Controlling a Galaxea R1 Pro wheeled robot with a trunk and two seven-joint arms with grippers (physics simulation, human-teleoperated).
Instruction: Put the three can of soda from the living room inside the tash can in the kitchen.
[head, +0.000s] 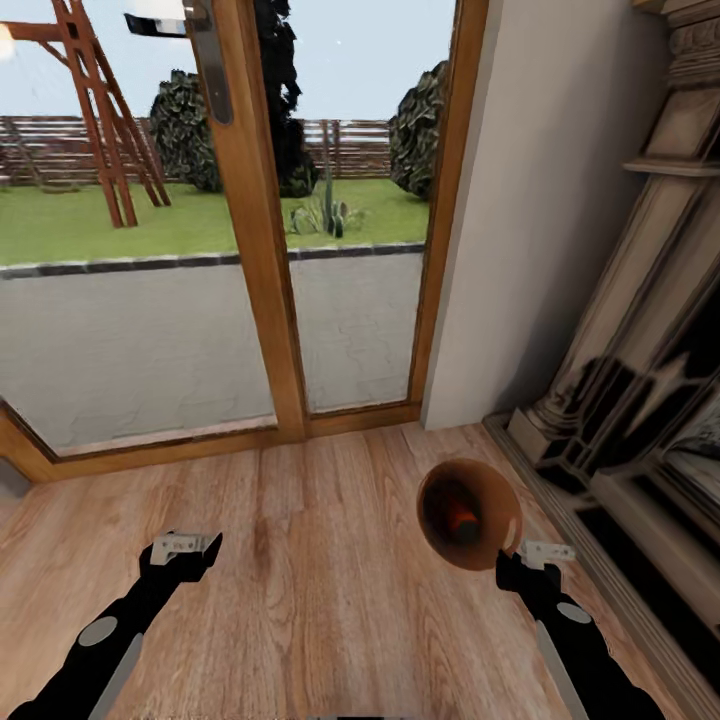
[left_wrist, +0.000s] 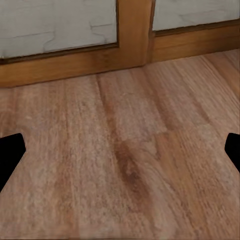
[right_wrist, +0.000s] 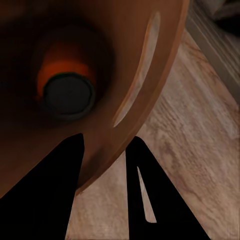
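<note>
Resting inside the trash can (right_wrist: 150, 75) was an orange soda can (right_wrist: 67, 85), its dark end facing the right wrist camera and its orange side glowing against the bin's dark brown interior. From the head view the same can (head: 462, 520) showed as a small orange patch low inside the round, tapered wooden bin (head: 500, 520), which was tilted with its mouth toward the camera, above the wood-plank floor (head: 320, 580). The right gripper (right_wrist: 105, 150) clasped the bin's rim, one black finger inside the wall and the other outside it, as the right wrist view made plain; the head view showed the right gripper (head: 528, 560) at the bin's lower edge. The left gripper (head: 185, 552) hovered over bare planks, well apart from the bin, and in the left wrist view its fingertips (left_wrist: 11, 150) stood wide apart with nothing between them. Beyond the bin stood a wood-framed glass door (head: 262, 230) looking onto paving and a lawn, a pale wall (head: 530, 200) beside it, and a carved fireplace surround (head: 640, 330) just to the robot's right.
</note>
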